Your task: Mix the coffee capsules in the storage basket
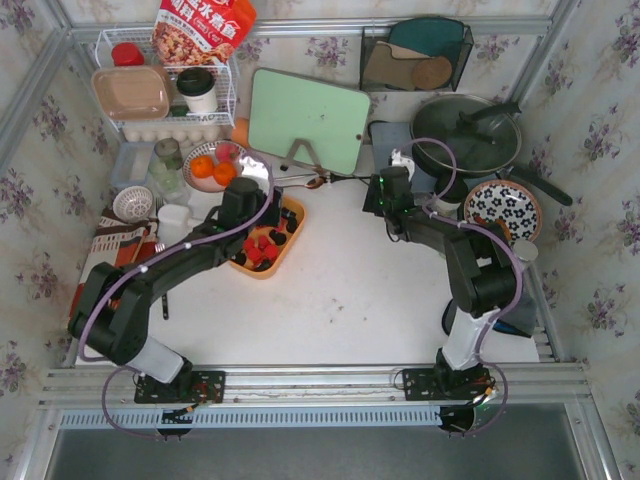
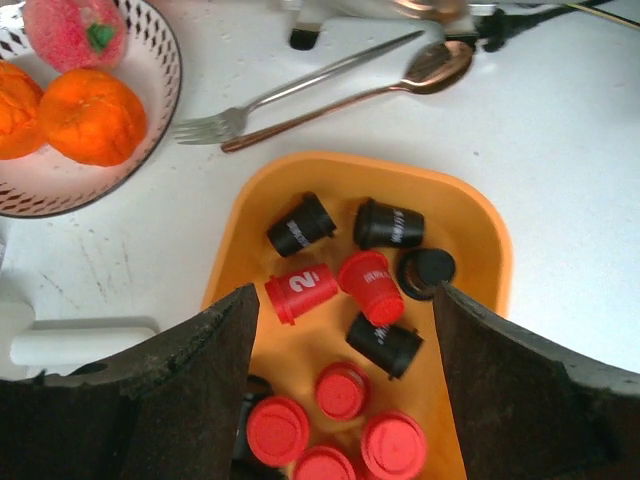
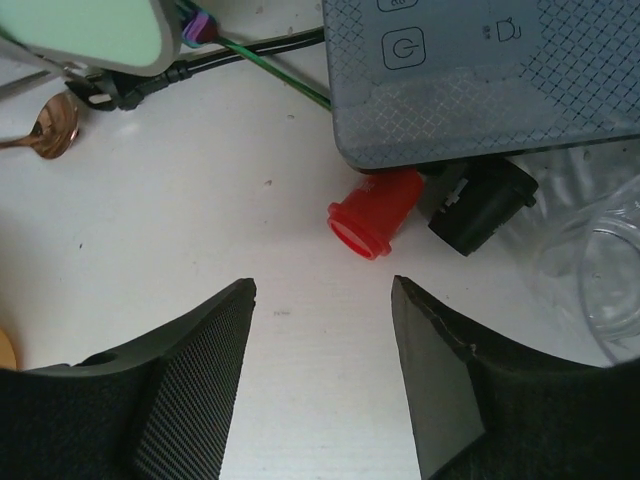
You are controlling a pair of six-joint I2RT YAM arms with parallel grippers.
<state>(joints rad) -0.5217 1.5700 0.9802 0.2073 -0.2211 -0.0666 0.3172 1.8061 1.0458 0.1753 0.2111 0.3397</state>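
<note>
our left gripper (image 2: 345,292) hangs spread wide, gripping nothing, over the orange basket (image 2: 480,230), where red and black coffee capsules (image 2: 372,285) lie jumbled. our right gripper (image 3: 322,283) is spread too, empty, above the white table (image 3: 320,400); one red capsule (image 3: 372,212) lies just beyond it, at the edge of a grey appliance (image 3: 480,80).

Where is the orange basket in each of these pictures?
Top external: orange basket left of centre.
Left wrist: centre, holding red and black pods.
Right wrist: not clearly in it.
Shared landmark: the copper spoon, top of left wrist view, left edge of right wrist view.
</note>
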